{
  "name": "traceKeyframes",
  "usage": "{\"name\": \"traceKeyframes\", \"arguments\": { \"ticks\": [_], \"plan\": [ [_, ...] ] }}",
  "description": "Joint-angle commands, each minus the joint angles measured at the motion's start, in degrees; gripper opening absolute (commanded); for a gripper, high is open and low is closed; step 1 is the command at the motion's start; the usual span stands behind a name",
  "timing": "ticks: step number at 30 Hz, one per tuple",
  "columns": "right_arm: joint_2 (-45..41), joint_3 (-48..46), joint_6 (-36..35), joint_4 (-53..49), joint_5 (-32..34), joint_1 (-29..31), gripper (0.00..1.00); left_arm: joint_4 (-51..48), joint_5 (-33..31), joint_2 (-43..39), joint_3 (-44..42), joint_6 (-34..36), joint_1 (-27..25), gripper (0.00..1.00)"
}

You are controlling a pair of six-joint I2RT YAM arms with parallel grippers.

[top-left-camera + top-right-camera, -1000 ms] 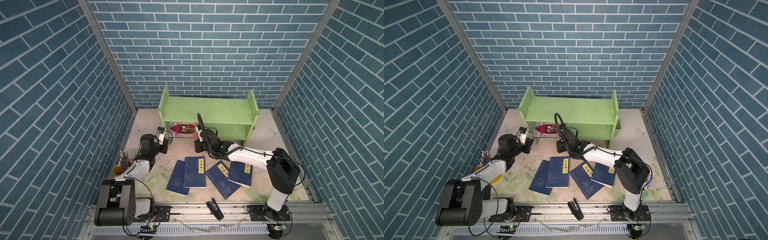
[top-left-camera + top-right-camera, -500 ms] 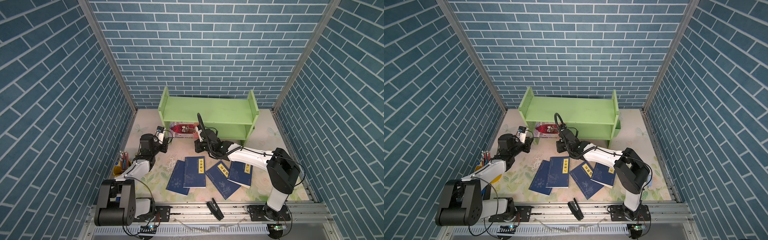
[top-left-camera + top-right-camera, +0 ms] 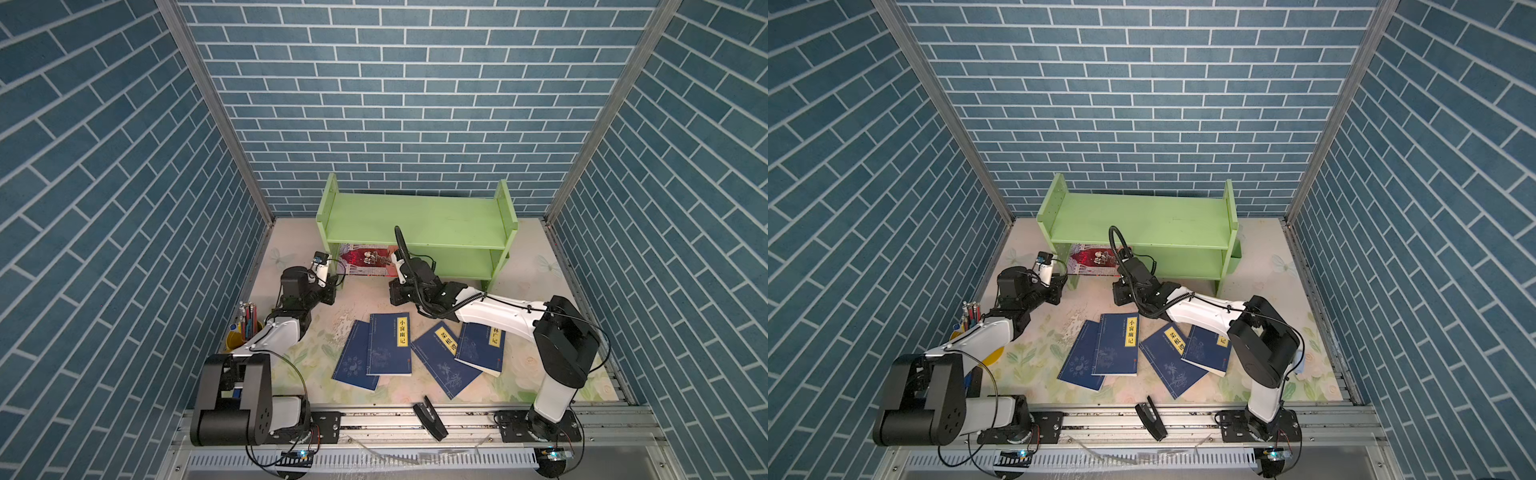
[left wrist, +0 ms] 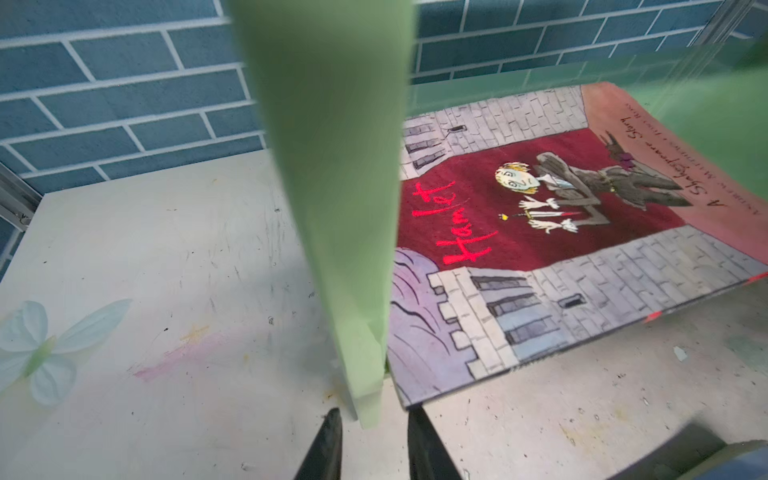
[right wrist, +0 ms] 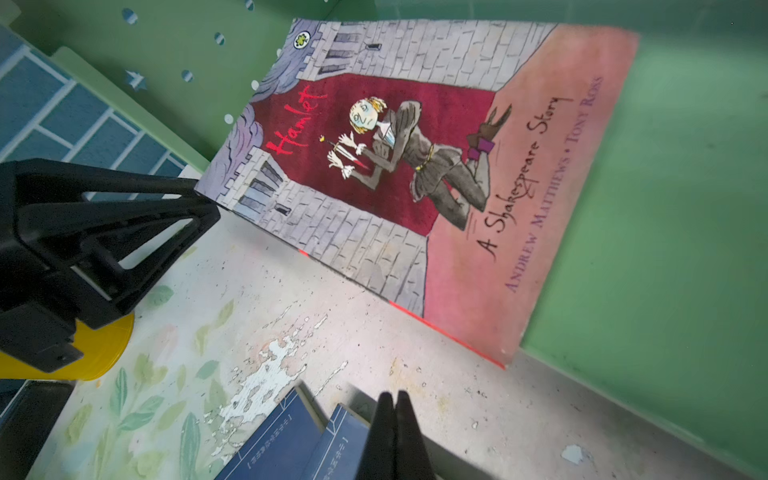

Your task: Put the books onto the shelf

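1. In both top views my left gripper [image 3: 336,286] sits at the shelf's [image 3: 415,216] left front leg. My right gripper [image 3: 395,293] hangs just in front of the shelf's lower tier. The red book [image 3: 365,259] lies at the left end of that tier, poking out past its front edge. Four blue books [image 3: 390,349] lie flat on the table [image 3: 291,249] in front of the shelf, apart from it. Over the last second nothing here visibly moves: both arms hold their spots and the red book slides no further in.
2. In the left wrist view my left fingers [image 4: 326,449] stand partly spread, one on each side of the shelf's [image 4: 332,187] left upright. I see a sliver of gap on both sides, so I judge they straddle it rather than clamp it. The red book [image 4: 519,249] lies just behind that upright, its near corner hanging off the tier.
3. In the right wrist view my right fingers [image 5: 384,432] are pressed together on nothing, short of the red book [image 5: 415,187]. That book sits skewed, partly on the shelf's tier and partly over the table. One book is half shelved and four wait. I reckon the stillness means the red one needs a push before I fetch another.
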Motion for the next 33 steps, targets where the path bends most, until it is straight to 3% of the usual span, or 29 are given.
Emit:
{"name": "traceKeyframes", "arguments": {
  "ticks": [1,33],
  "plan": [
    [-1.05,0.73,-2.59,-1.58,2.08,0.39,0.00,0.97,-0.27,0.26,1.13,-0.14,0.34,0.30],
    [1.94,3.44,-5.93,-3.26,7.87,0.19,0.00,-2.83,-0.14,-3.73,-0.39,1.34,0.34,0.35]
  ]
}}
